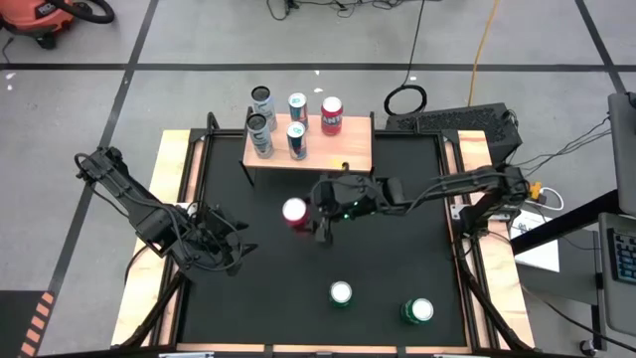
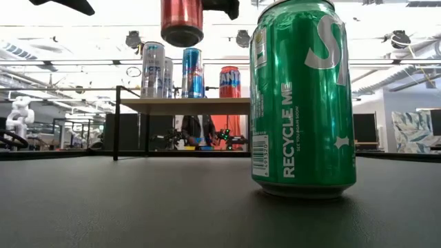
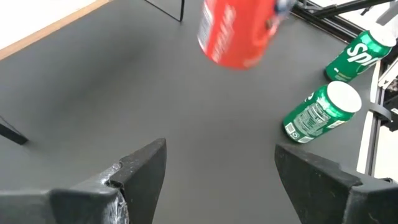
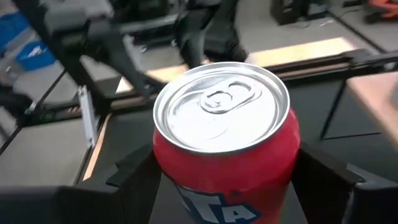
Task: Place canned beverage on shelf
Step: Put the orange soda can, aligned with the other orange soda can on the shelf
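Black matting (image 1: 258, 298) covers the work table, with light wood edging on both sides and an open workshop floor beyond.

Task item in hand: a red can (image 1: 295, 214), upright, lifted clear of the mat. In the low view its base (image 2: 182, 27) hangs above the level of the shelf board. The right gripper (image 1: 320, 211) is clamped on the can's sides; in the right wrist view both dark fingers (image 4: 134, 168) flank the can body under its silver lid (image 4: 221, 109).

Destination: the shelf (image 1: 353, 149), a light-wood board on thin black legs, stands at the far side of the mat. The held can is near its front edge but not yet over it.

Already on or by the shelf: two silver cans (image 1: 260, 134), two blue-and-silver cans (image 1: 297, 139) and another red can (image 1: 331, 115). Whether the farthest ones rest on the board or behind it cannot be told from above.

Remaining stock: two green cans, one (image 1: 341, 293) near centre and one (image 1: 417, 311) to its right, stand on the near part of the mat.

The left gripper (image 1: 224, 249) waits low at the near left, jaws apart and empty.

Judgement: the task is past halfway. The lifted can needs carrying over the free right part of the board and setting down; the green cans then follow.
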Controlling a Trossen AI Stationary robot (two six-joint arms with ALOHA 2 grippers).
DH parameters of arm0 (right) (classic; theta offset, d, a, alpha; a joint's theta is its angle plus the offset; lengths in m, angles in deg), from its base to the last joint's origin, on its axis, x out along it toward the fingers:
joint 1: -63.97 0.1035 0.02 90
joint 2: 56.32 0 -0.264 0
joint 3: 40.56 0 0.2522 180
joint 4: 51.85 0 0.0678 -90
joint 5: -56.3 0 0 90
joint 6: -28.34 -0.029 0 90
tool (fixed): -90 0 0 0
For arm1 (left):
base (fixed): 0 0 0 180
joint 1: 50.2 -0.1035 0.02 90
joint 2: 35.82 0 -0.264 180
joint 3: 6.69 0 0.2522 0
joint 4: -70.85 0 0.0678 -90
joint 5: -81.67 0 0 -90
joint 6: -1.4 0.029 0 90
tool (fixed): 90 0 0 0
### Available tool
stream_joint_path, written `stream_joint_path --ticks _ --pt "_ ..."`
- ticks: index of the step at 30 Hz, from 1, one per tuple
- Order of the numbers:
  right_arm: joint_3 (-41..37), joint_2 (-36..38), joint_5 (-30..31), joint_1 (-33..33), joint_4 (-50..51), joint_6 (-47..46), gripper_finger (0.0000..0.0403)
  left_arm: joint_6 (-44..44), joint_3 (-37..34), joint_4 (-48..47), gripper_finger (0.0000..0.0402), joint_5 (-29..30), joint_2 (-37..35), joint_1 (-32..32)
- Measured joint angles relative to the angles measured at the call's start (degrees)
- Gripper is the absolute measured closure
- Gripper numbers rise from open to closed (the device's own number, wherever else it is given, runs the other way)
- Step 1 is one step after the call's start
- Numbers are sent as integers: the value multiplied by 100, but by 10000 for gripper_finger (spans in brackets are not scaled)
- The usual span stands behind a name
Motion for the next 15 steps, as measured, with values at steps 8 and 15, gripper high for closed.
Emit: stream_joint_path --ticks 8,15 --pt "0 372 406 -167 251 -39 119 3 0 9 103 22 2 0" --pt "0 668 416 -433 388 -24 119 112 0 72 103 -110 2 0"
